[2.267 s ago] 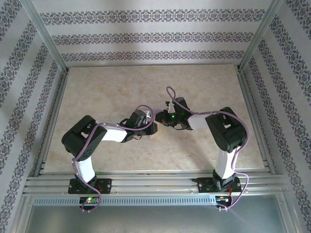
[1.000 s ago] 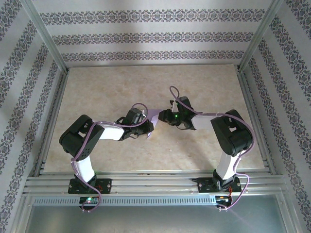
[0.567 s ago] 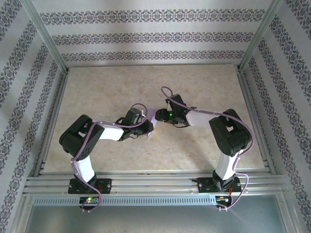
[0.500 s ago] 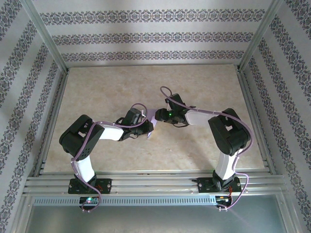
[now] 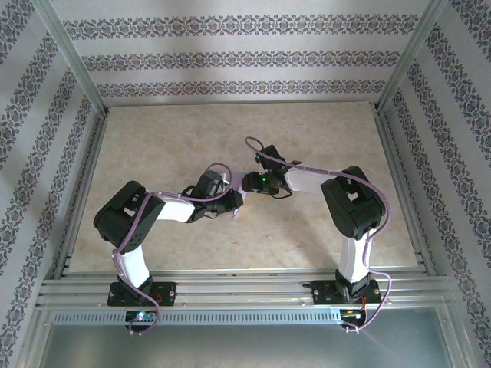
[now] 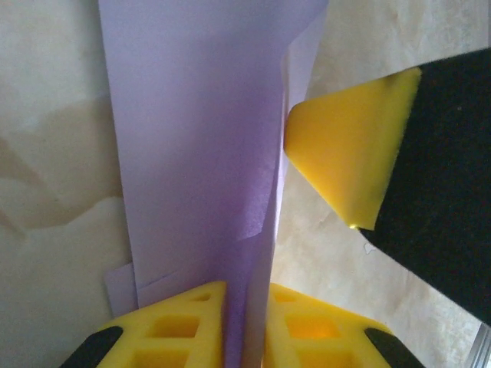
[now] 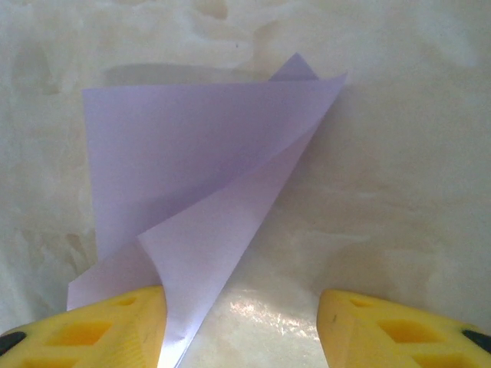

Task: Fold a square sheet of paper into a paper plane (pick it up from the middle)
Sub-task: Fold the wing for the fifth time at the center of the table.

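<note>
A beige marbled table [image 5: 322, 138] sits inside a metal frame [image 5: 70, 54], with striped patterned wallpaper [image 5: 245, 57] behind. Near the table's centre the paper [image 7: 199, 169] is pale lavender, partly folded, one flap lifted into a point. The left gripper [image 6: 245, 310], reaching in from 8 o'clock, pinches the paper's fold between its yellow pads. The right gripper [image 7: 242, 310], at 3 o'clock, stands spread, one finger [image 7: 115, 326] touching the paper's corner

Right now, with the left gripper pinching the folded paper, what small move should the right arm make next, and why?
Probably ease the right gripper forward and down to press the loose flap flat. Its jaws stand open, holding nothing, the flap lifts off the table, and the left gripper pins the lavender paper sheet along its ridge.
</note>
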Action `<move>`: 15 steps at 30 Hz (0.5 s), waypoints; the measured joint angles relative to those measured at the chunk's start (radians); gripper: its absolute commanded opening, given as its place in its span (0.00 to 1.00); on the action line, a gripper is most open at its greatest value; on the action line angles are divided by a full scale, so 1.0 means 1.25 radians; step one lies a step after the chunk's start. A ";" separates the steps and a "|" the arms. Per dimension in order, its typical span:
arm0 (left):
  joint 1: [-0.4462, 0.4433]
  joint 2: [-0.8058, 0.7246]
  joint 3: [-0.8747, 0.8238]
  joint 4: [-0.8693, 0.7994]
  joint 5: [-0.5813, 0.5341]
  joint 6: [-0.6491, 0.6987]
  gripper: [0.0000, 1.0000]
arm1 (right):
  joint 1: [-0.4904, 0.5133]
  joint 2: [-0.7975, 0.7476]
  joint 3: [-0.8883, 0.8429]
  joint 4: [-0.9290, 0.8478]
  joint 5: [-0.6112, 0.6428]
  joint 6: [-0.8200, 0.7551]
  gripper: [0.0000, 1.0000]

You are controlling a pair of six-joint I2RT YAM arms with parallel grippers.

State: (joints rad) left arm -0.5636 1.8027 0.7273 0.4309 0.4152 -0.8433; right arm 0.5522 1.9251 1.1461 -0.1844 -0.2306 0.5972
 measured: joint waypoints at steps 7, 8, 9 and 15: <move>0.004 0.003 -0.003 0.008 0.009 -0.005 0.17 | 0.007 0.013 0.027 -0.036 0.012 -0.015 0.64; 0.006 0.004 -0.003 0.010 0.012 -0.006 0.17 | 0.007 0.014 0.030 -0.041 0.013 -0.017 0.64; 0.007 0.005 -0.003 0.010 0.015 -0.007 0.17 | 0.007 0.016 0.033 -0.044 0.014 -0.020 0.65; 0.009 0.010 -0.003 0.016 0.018 -0.013 0.14 | 0.015 0.028 0.057 -0.075 0.028 -0.032 0.67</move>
State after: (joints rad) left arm -0.5522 1.8156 0.7235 0.4515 0.4377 -0.8593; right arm 0.5709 1.9602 1.2179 -0.2787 -0.1959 0.5568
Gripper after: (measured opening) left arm 0.149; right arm 0.663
